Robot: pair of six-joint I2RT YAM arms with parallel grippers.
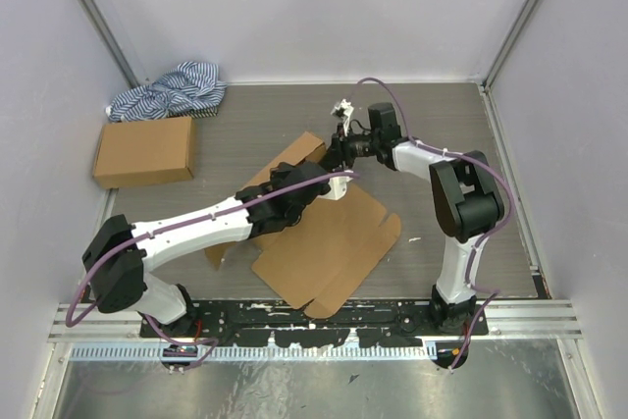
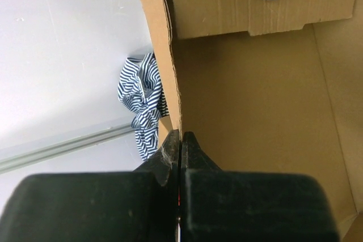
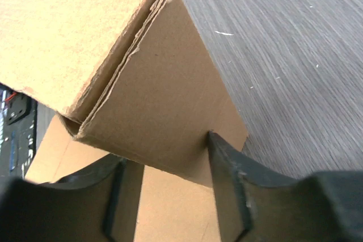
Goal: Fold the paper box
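Left gripper (image 2: 180, 140) is pinching the thin top edge of a raised side wall of the paper box (image 1: 329, 242), its fingers pressing together with only the cardboard between them; the box is lying half unfolded in the middle of the grey table (image 1: 442, 134), between the two arms. Right gripper (image 3: 164, 149) is straddling a doubled-over flap at the far corner, jaws standing apart, though whether they are squeezing it I cannot tell; a ready-made cardboard box (image 1: 144, 150) and a striped cloth (image 1: 172, 90) are sitting together at the far left.
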